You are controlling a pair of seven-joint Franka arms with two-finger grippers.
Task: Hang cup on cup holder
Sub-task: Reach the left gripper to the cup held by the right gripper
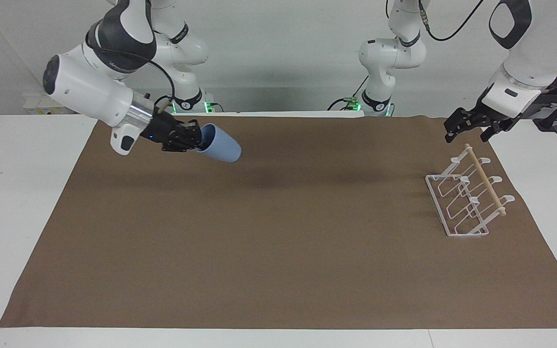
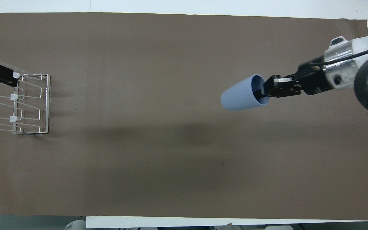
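The right gripper (image 1: pixel 196 137) is clamped on the rim of the cup (image 1: pixel 220 144), one finger inside the mouth, and carries it in the air over the brown mat (image 1: pixel 278 232), tipped partway with the base pointing down and toward 3 o'clock in the facing view. The holder (image 1: pixel 467 195) stands on the mat at the left arm's end. The left gripper (image 1: pixel 469 126) hovers at the holder's 12 o'clock, just above the rod's end; its fingers are wide apart.

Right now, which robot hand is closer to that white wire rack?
Left. The left gripper hovers over the cup holder's rod end; the right gripper carries the cup over the brown mat's other end.
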